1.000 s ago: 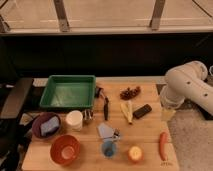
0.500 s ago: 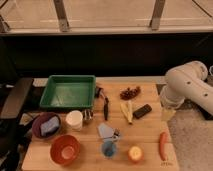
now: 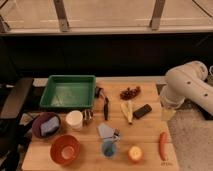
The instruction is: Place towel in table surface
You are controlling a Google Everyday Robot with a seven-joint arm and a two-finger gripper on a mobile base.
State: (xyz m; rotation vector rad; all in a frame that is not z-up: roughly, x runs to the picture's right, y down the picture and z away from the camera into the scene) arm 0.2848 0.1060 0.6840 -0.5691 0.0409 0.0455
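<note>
The towel (image 3: 105, 131), a small pale grey-blue cloth folded to a rough triangle, lies flat on the tan wooden table surface (image 3: 145, 132) near the front middle, just above a small blue cup (image 3: 108, 148). My white arm curves in from the right. Its gripper (image 3: 167, 111) hangs at the table's right edge, well to the right of the towel and apart from it. Nothing shows in the gripper.
A green tray (image 3: 68, 91) stands at back left. Around the towel are a white cup (image 3: 74, 119), a purple bowl (image 3: 46, 125), an orange bowl (image 3: 65, 149), a black-handled utensil (image 3: 106, 107), a banana (image 3: 127, 111), a black block (image 3: 142, 111), grapes (image 3: 130, 93), an orange fruit (image 3: 134, 153) and a carrot (image 3: 162, 145).
</note>
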